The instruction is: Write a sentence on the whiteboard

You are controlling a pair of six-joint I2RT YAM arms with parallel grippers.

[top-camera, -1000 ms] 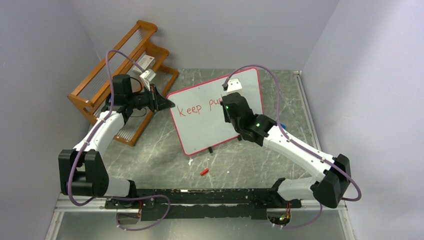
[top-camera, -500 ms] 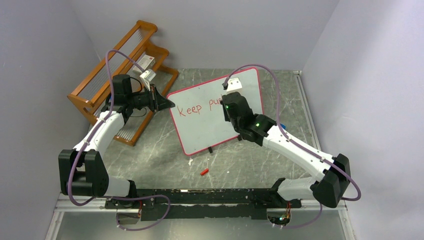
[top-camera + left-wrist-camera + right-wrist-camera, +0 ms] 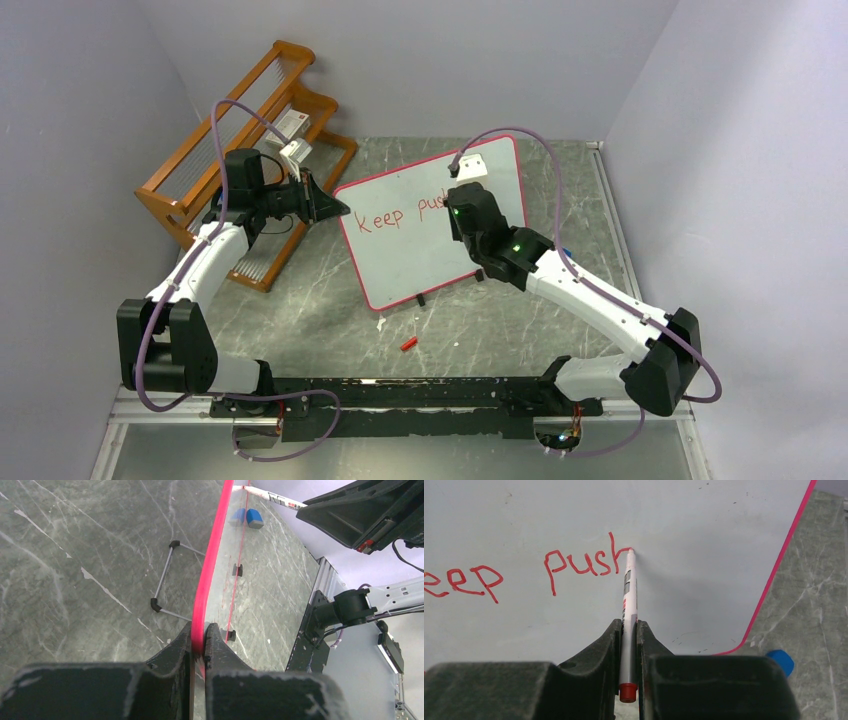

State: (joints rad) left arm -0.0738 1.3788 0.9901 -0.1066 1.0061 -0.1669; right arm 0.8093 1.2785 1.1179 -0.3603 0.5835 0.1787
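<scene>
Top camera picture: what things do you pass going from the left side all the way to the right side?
Orange-brown wooden slatted rack → left pincer, pinching the board's edge → white rectangular whiteboard with red-pink frame → small blue object

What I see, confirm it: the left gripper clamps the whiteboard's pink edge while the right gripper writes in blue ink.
Wrong ink colour: it is red, not blue. The right wrist view shows the right gripper with its marker at red lettering on the whiteboard. The left gripper does clamp the pink edge.
</scene>
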